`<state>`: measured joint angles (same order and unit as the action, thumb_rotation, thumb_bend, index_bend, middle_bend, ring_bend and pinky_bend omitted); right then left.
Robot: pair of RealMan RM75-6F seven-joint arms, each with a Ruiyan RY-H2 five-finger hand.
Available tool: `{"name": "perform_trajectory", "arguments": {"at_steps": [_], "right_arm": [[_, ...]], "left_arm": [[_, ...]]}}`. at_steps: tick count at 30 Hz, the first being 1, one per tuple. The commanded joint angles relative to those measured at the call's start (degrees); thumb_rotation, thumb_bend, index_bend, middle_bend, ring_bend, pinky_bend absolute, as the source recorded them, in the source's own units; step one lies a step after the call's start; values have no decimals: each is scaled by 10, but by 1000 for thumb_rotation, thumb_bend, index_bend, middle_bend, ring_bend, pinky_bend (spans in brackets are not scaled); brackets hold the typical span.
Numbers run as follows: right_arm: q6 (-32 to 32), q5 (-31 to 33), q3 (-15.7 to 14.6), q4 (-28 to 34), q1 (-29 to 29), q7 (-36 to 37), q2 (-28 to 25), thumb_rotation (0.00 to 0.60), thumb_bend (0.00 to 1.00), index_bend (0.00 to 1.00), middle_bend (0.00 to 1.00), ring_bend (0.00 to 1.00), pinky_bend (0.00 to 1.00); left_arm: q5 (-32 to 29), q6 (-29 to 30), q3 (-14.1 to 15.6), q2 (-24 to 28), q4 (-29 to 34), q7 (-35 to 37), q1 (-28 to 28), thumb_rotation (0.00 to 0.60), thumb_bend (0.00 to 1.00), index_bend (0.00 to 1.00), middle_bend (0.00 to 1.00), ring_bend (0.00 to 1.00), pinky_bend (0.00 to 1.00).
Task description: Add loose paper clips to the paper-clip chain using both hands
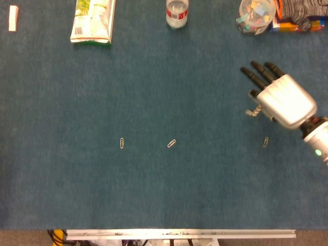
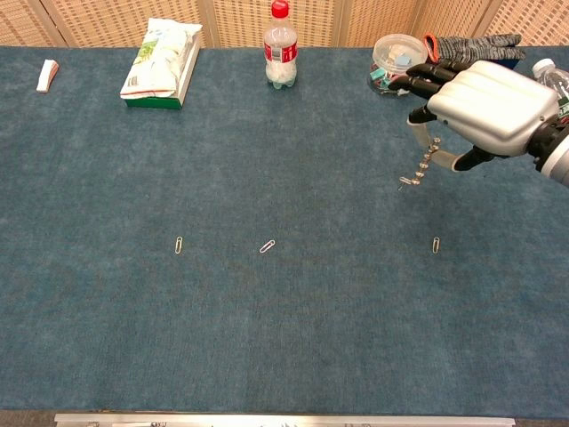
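Note:
My right hand (image 1: pixel 284 100) (image 2: pixel 484 102) hovers above the blue table at the far right, palm down, its other fingers stretched toward the back. It pinches the top of a short paper-clip chain (image 2: pixel 418 169) (image 1: pixel 252 111), which dangles free in the air below the hand. Three loose paper clips lie on the cloth: one at the left (image 1: pixel 122 143) (image 2: pixel 179 245), one in the middle (image 1: pixel 171 143) (image 2: pixel 267 246), and one at the right (image 1: pixel 265 142) (image 2: pixel 436 245), just in front of the hand. My left hand appears in neither view.
Along the back edge stand a water bottle (image 2: pixel 281 44), a snack bag (image 2: pixel 160 62), a clear jar of coloured clips (image 2: pixel 396 64), a grey glove (image 2: pixel 471 46) on a box, and a small white item (image 2: pixel 46 76). Another bottle (image 2: pixel 551 89) stands far right.

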<state>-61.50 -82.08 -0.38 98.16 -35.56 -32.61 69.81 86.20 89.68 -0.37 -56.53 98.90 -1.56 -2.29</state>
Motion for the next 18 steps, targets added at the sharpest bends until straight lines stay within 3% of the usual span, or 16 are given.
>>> {"name": "perform_trajectory", "arguments": {"at_steps": [1,7,10,13,18], "right_arm": [[-12,8,10,-12,8,7,-5,600,309,574,97,3,161],[-21,69,37,-34,21,-2,-13,600,305,564,89,0,152],[-15,126,48,-22,24,-33,-22,600,225,396,58,0,127],[-27,138,50,-6,31,-40,-26,600,52,216,51,0,123],[-54,109,43,23,50,-20,-40,600,4,143,51,0,122]], "left_arm": [[0,0,0,0,0,0,0,600,225,395,83,0,56],[-1,1,0,0,0,1,0,600,225,395,83,0,56],[-1,1,0,0,0,0,-1,600,225,395,83,0,56],[-1,2,-1,0,0,0,-1,600,225,395,84,0,56],[-2,1,0,-1,-1,-3,0,600,225,400,84,0,56]]}}
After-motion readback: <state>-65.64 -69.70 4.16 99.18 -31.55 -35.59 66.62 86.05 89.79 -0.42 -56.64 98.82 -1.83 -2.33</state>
